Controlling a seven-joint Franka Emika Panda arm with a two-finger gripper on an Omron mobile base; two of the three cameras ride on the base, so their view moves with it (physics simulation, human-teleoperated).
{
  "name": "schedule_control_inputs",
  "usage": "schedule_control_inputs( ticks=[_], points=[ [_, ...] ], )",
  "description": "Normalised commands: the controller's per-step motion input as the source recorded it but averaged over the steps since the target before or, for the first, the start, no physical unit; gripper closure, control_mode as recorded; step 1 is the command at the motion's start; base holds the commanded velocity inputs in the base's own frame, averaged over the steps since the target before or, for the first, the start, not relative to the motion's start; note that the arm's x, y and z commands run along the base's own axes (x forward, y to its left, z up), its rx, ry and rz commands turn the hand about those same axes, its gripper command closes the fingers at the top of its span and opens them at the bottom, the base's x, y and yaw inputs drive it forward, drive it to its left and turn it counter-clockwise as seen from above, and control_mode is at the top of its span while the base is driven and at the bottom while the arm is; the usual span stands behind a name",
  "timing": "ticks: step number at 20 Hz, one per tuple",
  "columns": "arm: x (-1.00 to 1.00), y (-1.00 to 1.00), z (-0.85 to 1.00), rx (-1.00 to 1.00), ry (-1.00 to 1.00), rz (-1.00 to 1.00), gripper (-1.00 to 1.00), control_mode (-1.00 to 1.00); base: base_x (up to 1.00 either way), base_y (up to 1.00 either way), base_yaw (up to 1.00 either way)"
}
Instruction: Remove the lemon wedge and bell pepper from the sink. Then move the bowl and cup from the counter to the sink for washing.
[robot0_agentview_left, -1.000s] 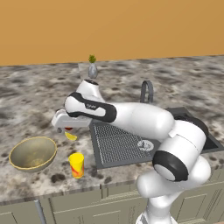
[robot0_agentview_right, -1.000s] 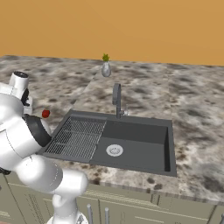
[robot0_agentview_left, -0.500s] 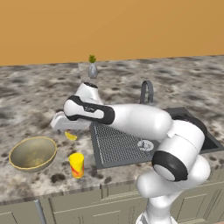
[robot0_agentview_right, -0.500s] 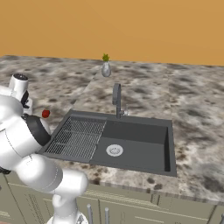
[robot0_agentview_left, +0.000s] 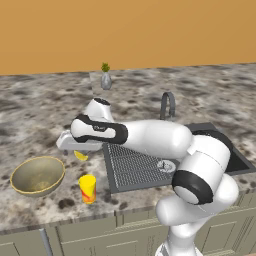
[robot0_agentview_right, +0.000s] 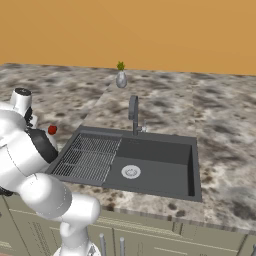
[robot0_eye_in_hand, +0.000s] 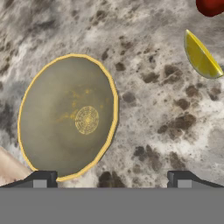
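- Speckled grey-brown stone counter (robot0_agentview_left: 30, 115) all round, and you've got the lemon wedge (robot0_eye_in_hand: 201, 57) and the bell pepper (robot0_eye_in_hand: 211, 6) lying on it already, near each other, left of the sink (robot0_agentview_right: 150, 162).
- Lemon wedge is a smooth yellow crescent; the pepper's a dark-red ball.
- Your bowl (robot0_agentview_left: 37, 175) is wide, shallow, olive-gold with a pale rim and a little round pattern at the bottom. It sits on the counter, left of the ribbed drainboard (robot0_agentview_left: 132, 162).
- Yellow cup (robot0_agentview_left: 88, 188) with its red mark stands upright just right of the bowl.
- Your gripper (robot0_eye_in_hand: 111, 177) hangs over the counter by the bowl's edge, fingers spread wide, nothing between them, touching nothing.
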Motion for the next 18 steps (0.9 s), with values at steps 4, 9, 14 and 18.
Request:
schedule_control_inputs(
  ticks=[4, 9, 14, 18],
  points=[
    [0.15, 0.02, -0.09, 0.0, 0.0, 0.0, -1.0, -1.0, 0.0, 0.0, 0.0],
    [0.14, 0.07, -0.1, 0.0, 0.0, 0.0, -1.0, -1.0, 0.0, 0.0, 0.0],
    [0.09, 0.17, -0.1, 0.0, 0.0, 0.0, -1.0, -1.0, 0.0, 0.0, 0.0],
    [0.0, 0.21, -0.07, 0.0, 0.0, 0.0, -1.0, -1.0, 0.0, 0.0, 0.0]
  ],
)
